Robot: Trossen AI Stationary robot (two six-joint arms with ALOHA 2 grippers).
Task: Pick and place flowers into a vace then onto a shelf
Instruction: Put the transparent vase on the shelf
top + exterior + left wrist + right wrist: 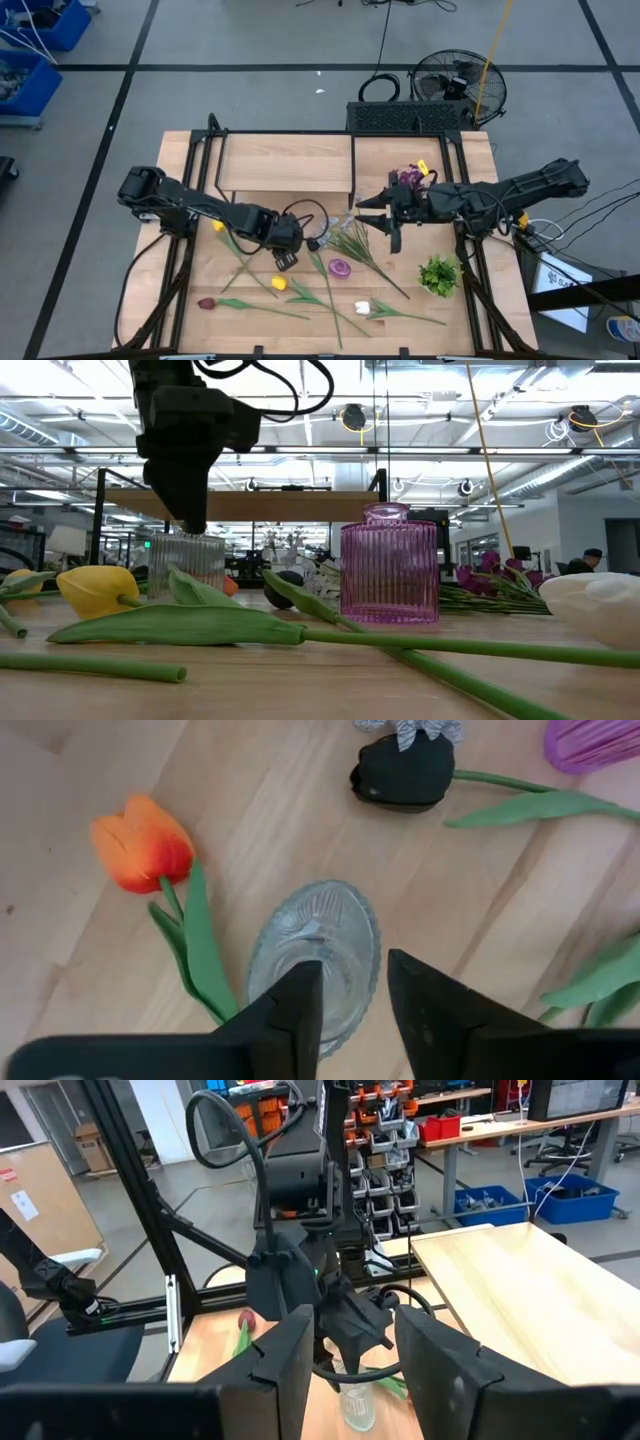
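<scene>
A clear ribbed glass vase point(315, 955) stands upright on its base on the table point(187, 563). My left gripper point(350, 970) is open and points down at its mouth point(190, 520). One finger is over the opening and the other is outside the rim. My right gripper point(350, 1320) is open and holds nothing, hovering right of the pale sprays point(368, 213). An orange tulip point(145, 840) lies beside the vase. Yellow point(279, 284), dark red point(205, 303) and white point(362, 308) flowers and the sprays point(350, 240) lie flat. The shelf point(285, 160) stands behind them. My left gripper straddles the near part of the glass vase's rim point(372, 955) from above, pointing down, one finger inside the mouth and one outside. Whether either finger touches the glass, I cannot tell. The vase stands upright on the table.
A purple ribbed vase point(390, 565) stands upright right of the clear one. A dark, nearly black flower head point(400, 770) lies between them. A purple cluster point(410, 178) and a leafy green tuft point(438, 272) sit under and near the right arm.
</scene>
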